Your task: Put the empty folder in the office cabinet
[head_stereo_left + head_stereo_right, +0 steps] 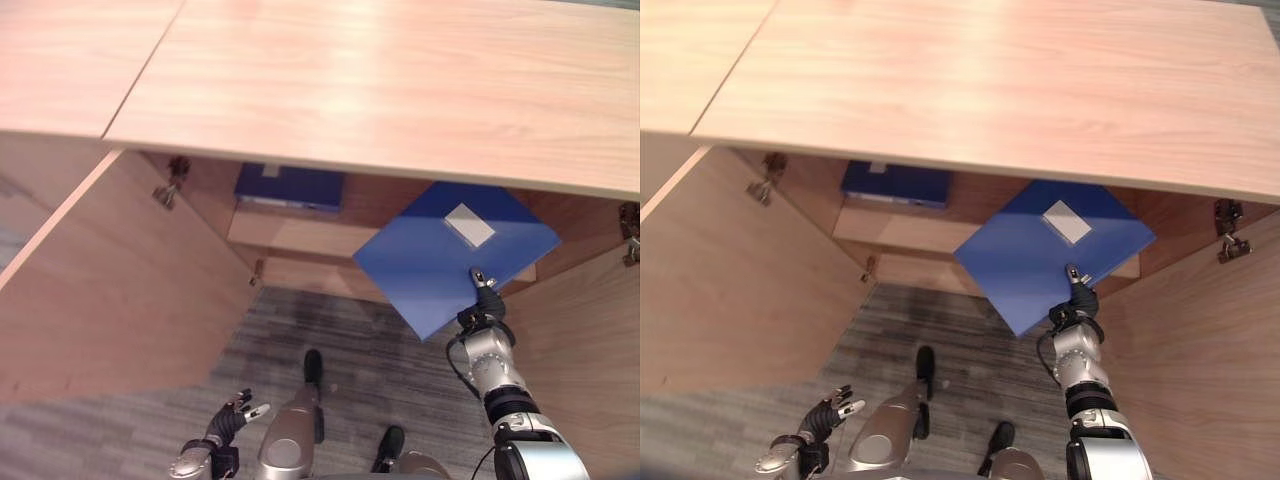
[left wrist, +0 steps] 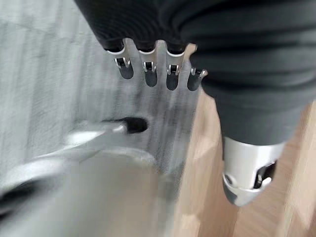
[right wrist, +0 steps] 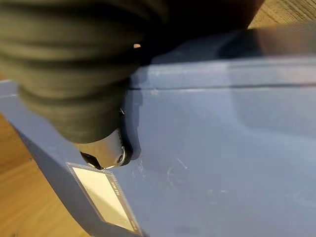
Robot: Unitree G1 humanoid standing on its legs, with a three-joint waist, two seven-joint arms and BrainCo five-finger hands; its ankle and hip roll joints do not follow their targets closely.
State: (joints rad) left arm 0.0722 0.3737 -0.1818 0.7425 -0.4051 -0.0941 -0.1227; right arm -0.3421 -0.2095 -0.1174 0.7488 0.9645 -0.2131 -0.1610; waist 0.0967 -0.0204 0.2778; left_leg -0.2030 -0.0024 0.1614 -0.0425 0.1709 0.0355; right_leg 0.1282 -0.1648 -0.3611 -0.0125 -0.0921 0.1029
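At the cabinet (image 1: 330, 230) mouth, right hand (image 1: 484, 300) grips a blue, white-labelled folder (image 1: 440, 255).

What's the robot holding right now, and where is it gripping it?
The right hand pinches the blue folder at its near edge; the left hand holds nothing.

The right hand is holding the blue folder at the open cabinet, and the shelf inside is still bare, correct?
Not quite: the shelf isn't bare. The left eye view shows another blue folder already lying on it. The rest stands: the right hand holds the blue folder at the open cabinet.
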